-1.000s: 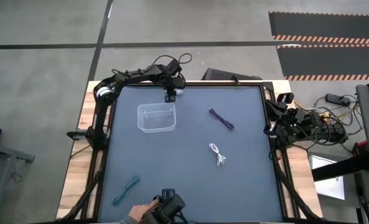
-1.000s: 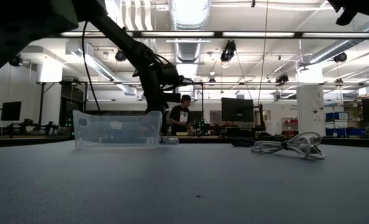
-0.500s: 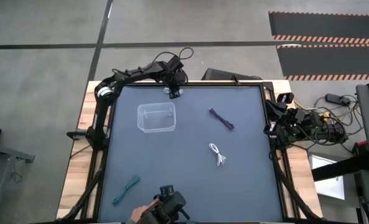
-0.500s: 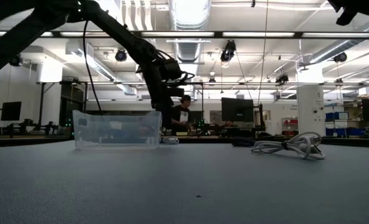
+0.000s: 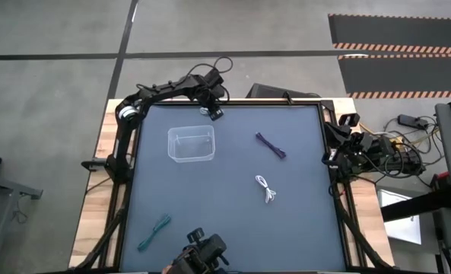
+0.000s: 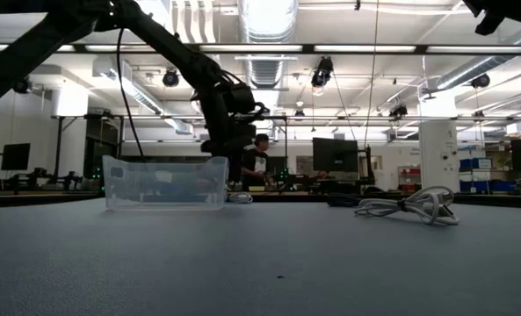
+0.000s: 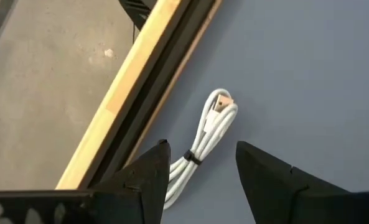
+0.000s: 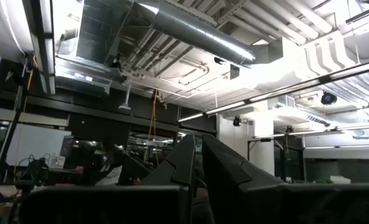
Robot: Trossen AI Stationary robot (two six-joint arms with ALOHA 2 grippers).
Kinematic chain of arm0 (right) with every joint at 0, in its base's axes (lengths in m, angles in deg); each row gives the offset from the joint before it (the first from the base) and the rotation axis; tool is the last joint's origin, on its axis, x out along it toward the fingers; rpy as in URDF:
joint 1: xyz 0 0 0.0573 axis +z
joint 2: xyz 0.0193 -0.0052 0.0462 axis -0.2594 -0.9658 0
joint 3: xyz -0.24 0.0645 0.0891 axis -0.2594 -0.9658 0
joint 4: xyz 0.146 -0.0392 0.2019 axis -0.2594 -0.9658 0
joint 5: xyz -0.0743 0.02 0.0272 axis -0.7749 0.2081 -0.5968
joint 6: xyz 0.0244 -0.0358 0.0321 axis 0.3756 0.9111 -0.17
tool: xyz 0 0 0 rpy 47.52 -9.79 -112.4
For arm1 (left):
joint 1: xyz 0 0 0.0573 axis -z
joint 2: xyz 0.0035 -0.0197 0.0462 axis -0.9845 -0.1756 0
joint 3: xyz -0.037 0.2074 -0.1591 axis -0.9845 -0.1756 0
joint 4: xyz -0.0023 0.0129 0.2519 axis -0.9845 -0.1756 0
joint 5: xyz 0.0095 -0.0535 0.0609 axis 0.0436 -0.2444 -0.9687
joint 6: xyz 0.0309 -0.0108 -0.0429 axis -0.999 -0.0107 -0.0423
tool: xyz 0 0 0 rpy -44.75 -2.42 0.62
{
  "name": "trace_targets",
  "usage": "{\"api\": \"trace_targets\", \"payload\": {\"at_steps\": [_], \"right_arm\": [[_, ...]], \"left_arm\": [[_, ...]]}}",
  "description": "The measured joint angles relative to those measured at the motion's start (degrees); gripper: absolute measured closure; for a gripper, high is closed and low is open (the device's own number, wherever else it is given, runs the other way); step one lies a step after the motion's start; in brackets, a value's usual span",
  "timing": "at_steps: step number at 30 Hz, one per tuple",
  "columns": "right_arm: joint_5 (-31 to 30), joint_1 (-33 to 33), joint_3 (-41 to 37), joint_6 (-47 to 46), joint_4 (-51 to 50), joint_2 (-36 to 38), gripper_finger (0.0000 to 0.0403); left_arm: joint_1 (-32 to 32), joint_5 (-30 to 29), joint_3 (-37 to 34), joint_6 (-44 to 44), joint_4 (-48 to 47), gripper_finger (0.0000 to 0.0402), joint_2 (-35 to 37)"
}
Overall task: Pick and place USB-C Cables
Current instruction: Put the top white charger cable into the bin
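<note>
My left gripper [image 5: 214,113] [image 7: 200,165] is open near the table's far edge, just beyond the clear box [image 5: 192,144] [image 6: 165,183]. One white USB-C cable bundle [image 7: 204,142] lies flat on the mat below and between its fingers, and they do not touch it. A second white cable [image 5: 266,189] [image 6: 409,204], the purple cable [image 5: 271,144] and the teal cable [image 5: 154,233] lie apart on the mat. My right gripper [image 8: 196,158] is shut and points up at the ceiling, parked at the table's right edge [image 5: 338,148].
The table's wooden far edge [image 7: 134,81] runs close beside the white cable under my left gripper. The clear box stands on the mat between that cable and the near side. A dark device [image 5: 204,255] sits at the near edge. A person [image 6: 258,165] stands far behind the table.
My left gripper has moved a little toward the far edge and slightly right, and its arm has risen in the low view. A person's hand at the dark device on the near edge has drawn back almost out of view. The cables and box have stayed put.
</note>
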Motion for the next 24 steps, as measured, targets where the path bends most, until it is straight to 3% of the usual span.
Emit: {"api": "trace_targets", "payload": {"at_steps": [12, 24], "right_arm": [[0.0, 0.0, 0.0, 0.1, 0.2, 0.0, 0.038], [0.0, 0.0, 0.0, -0.3, -0.1, 0.0, 0.038]], "left_arm": [[0.0, 0.0, -1.1, 0.0, 3.1, 0.0265, 0.0], [0.0, 0.1, -2.1, -0.8, 4.5, 0.0268, -0.2]]}}
